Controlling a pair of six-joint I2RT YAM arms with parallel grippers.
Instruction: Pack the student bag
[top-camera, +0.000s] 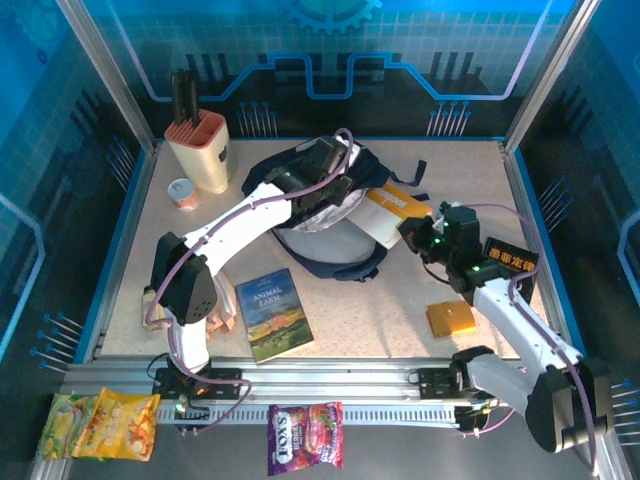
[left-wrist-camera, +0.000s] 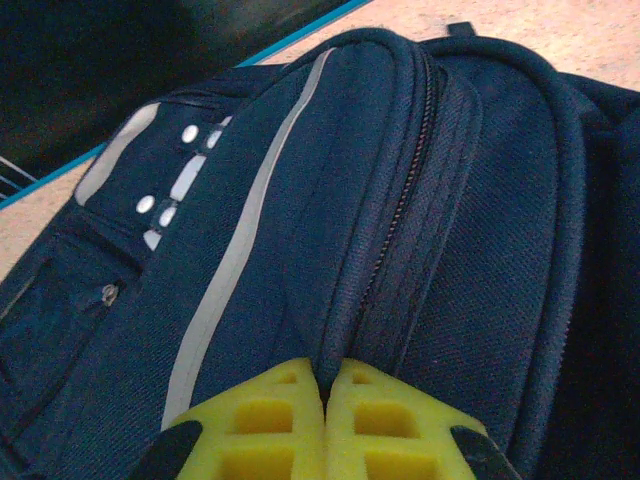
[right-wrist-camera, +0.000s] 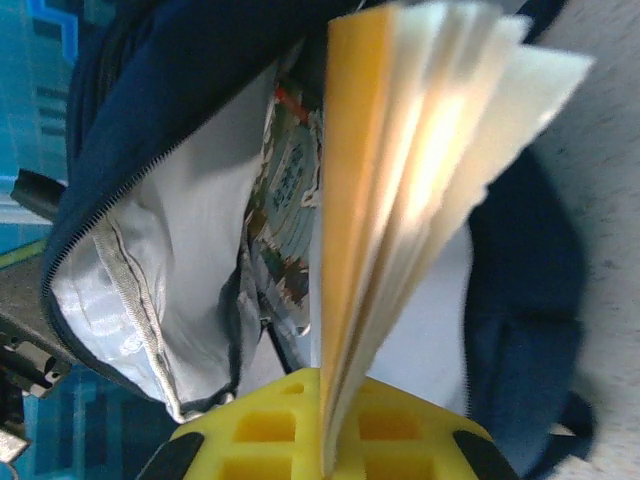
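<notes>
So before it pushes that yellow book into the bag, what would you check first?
1. Grip of left gripper on the student bag zip edge: ok.
2. Bag mouth open, pale lining showing: ok.
3. Grip of right gripper on yellow book: ok.
4. Book's pages closed flat: not ok, fanned out.
5. Room beside the printed item already inside: cannot tell.

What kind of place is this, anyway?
Probably a robot test booth, not a real room: blue panels printed with gear and circuit art wall in the table, two arms are bolted to a metal rail, and props like a bag and book lie staged.
</notes>
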